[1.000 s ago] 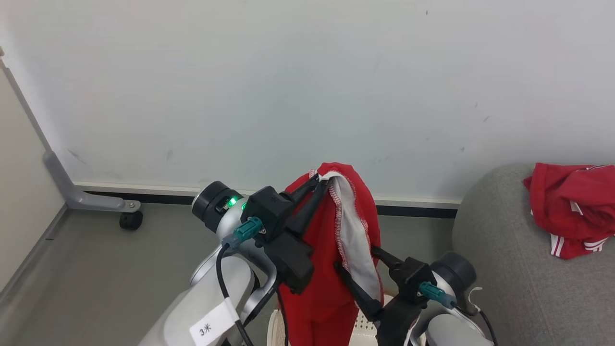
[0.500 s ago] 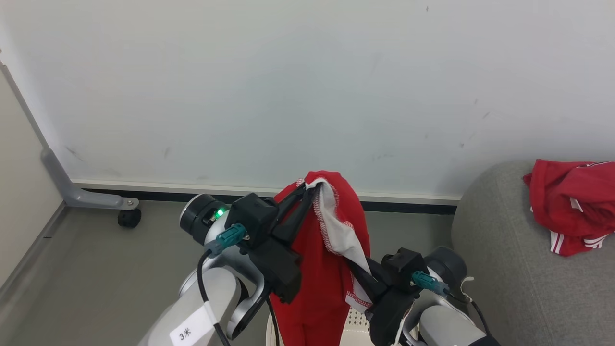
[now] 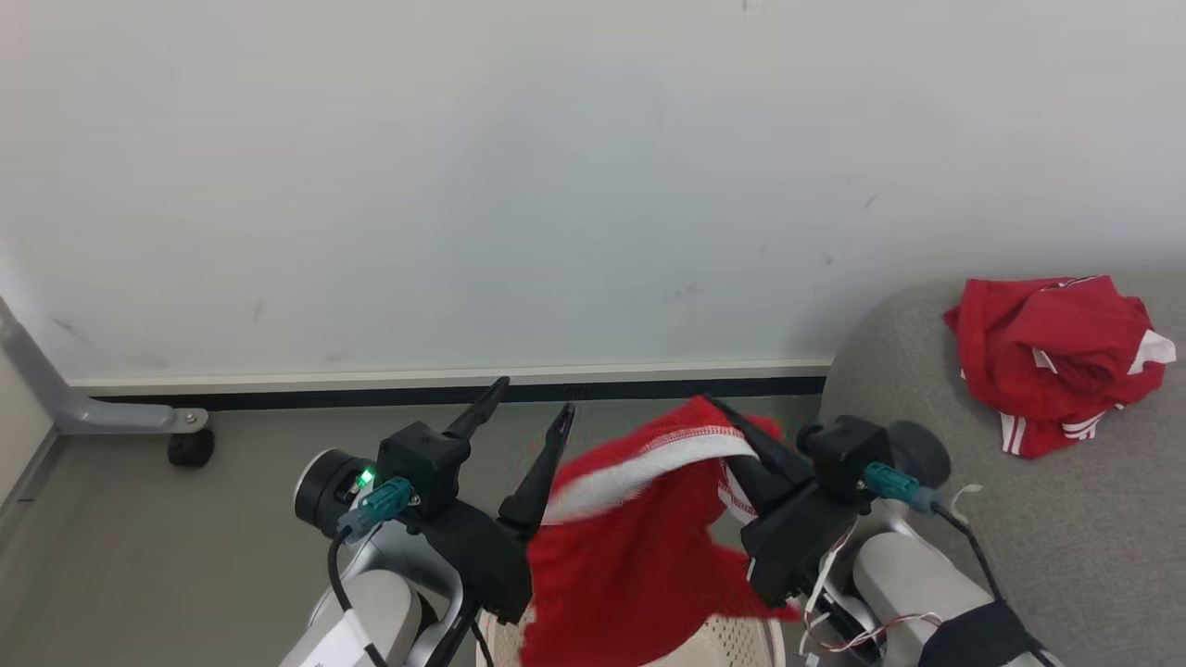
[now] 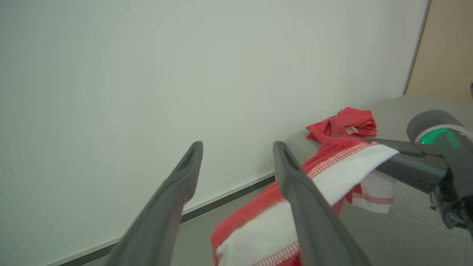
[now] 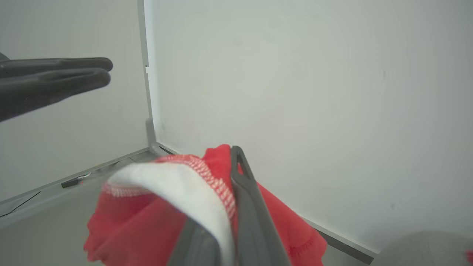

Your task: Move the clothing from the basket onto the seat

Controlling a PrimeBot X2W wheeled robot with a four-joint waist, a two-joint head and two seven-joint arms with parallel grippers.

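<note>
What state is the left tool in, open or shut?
Open: the left tool has its fingers spread apart, bare wall between them.

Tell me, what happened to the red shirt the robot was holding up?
The left end effector let go of the red shirt and opened. The right end effector closed on its white band and now carries it alone, nearer the sofa. The other red shirt stayed on the sofa, the basket below.
</note>
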